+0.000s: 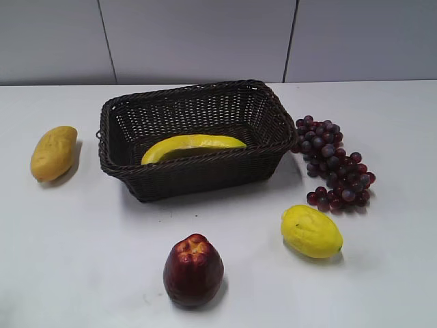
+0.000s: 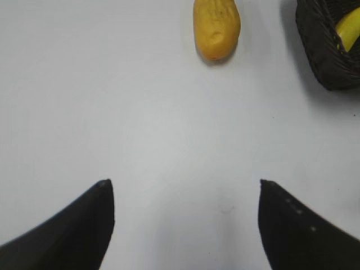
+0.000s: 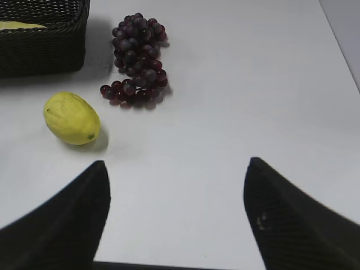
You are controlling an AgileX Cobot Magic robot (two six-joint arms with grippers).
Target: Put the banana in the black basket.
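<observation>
The banana [image 1: 193, 145] lies inside the black basket [image 1: 205, 179] at the table's middle back. A bit of the banana [image 2: 350, 29] and a basket corner [image 2: 325, 42] show at the top right of the left wrist view. The right wrist view shows the basket [image 3: 42, 48] at top left with a sliver of banana [image 3: 19, 25]. My left gripper [image 2: 184, 183] is open and empty over bare table. My right gripper [image 3: 175, 162] is open and empty over bare table. Neither gripper shows in the exterior view.
A stubby orange-yellow fruit [image 1: 53, 153] lies left of the basket, also in the left wrist view [image 2: 216, 27]. Purple grapes [image 1: 334, 164] lie to its right. A yellow lemon [image 1: 311, 231] and a dark red fruit [image 1: 193, 269] lie in front.
</observation>
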